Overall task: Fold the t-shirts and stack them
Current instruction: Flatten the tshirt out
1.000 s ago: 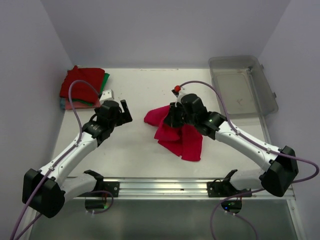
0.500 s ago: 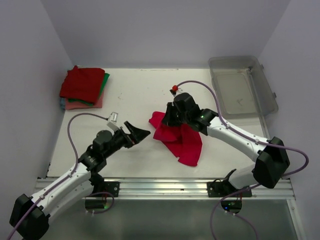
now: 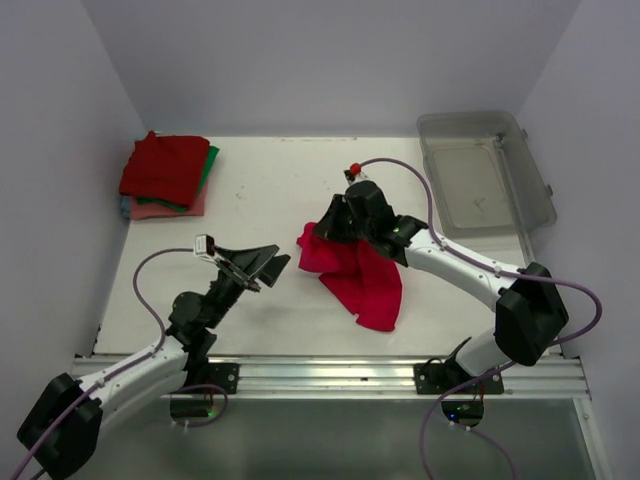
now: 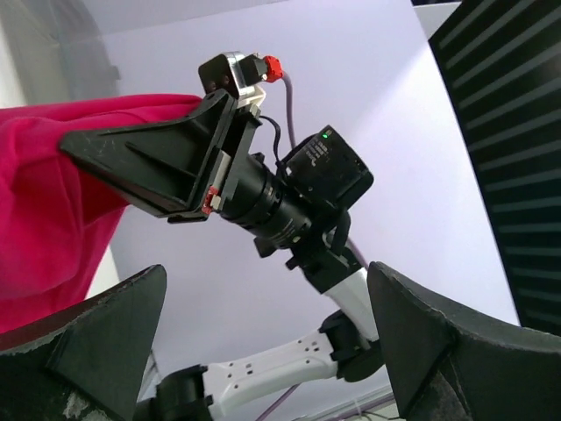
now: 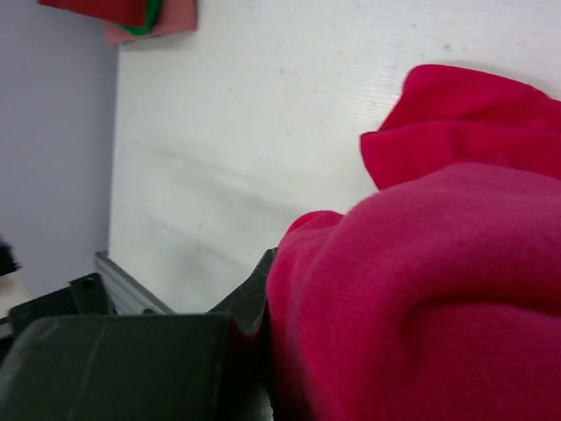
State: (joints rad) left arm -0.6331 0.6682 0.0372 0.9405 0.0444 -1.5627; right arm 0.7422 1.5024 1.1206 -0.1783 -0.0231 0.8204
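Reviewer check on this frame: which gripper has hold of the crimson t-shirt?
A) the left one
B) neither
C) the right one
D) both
C: the right gripper is shut on a bunched edge of the crimson t-shirt, while the left gripper has its fingers wide open and holds nothing.

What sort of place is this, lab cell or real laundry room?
Most likely a lab test cell: a white table boxed in by plain pale walls, two arms mounted on a metal rail at its near edge, and staged props, a stack of folded t-shirts, one crimson-pink t-shirt and a clear plastic bin.
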